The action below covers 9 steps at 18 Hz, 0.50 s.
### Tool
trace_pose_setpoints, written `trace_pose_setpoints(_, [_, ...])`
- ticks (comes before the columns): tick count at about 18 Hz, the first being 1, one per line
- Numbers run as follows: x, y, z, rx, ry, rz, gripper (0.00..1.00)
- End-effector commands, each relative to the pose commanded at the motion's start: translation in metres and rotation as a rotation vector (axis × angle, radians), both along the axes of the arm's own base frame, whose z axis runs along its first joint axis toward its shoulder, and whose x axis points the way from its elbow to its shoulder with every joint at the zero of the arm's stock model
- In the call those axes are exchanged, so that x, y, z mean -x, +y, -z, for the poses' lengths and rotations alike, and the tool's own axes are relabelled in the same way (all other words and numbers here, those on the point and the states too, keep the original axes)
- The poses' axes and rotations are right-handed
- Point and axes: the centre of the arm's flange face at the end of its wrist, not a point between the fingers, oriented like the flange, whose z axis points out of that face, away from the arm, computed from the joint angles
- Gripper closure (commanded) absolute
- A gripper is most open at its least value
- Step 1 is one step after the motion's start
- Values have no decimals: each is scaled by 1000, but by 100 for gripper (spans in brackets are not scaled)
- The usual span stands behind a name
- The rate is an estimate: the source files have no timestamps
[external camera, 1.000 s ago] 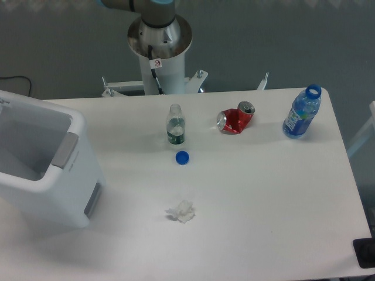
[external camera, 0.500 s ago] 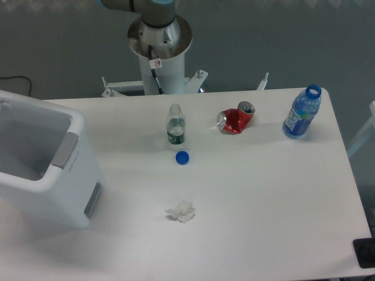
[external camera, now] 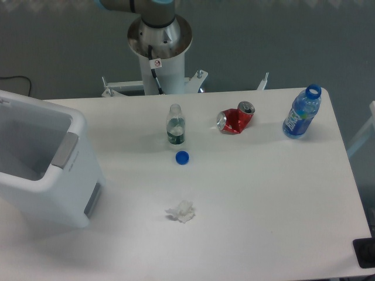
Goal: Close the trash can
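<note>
The trash can [external camera: 61, 187] is a large white boxy bin at the left edge of the table. Its top is open and I look into its pale inside [external camera: 23, 143]. A grey latch strip [external camera: 64, 150] sits on its right rim and a grey panel [external camera: 92, 198] on its side. Its lid is not in view. Only the arm's base column [external camera: 158, 55] and a bit of its blue joint at the top edge show. The gripper is out of view.
On the white table [external camera: 263, 193] stand a small clear bottle without cap [external camera: 175, 124], a blue cap [external camera: 182, 157], a crushed red soda can [external camera: 235, 119], a blue water bottle [external camera: 302, 112] at the right back, and a crumpled white tissue [external camera: 181, 211].
</note>
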Motion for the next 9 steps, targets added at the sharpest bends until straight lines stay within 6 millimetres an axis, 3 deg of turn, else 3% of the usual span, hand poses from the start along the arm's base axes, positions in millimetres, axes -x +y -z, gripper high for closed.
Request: trace_pose_setpoints(9, [33,1,16,29,-10,-58,97])
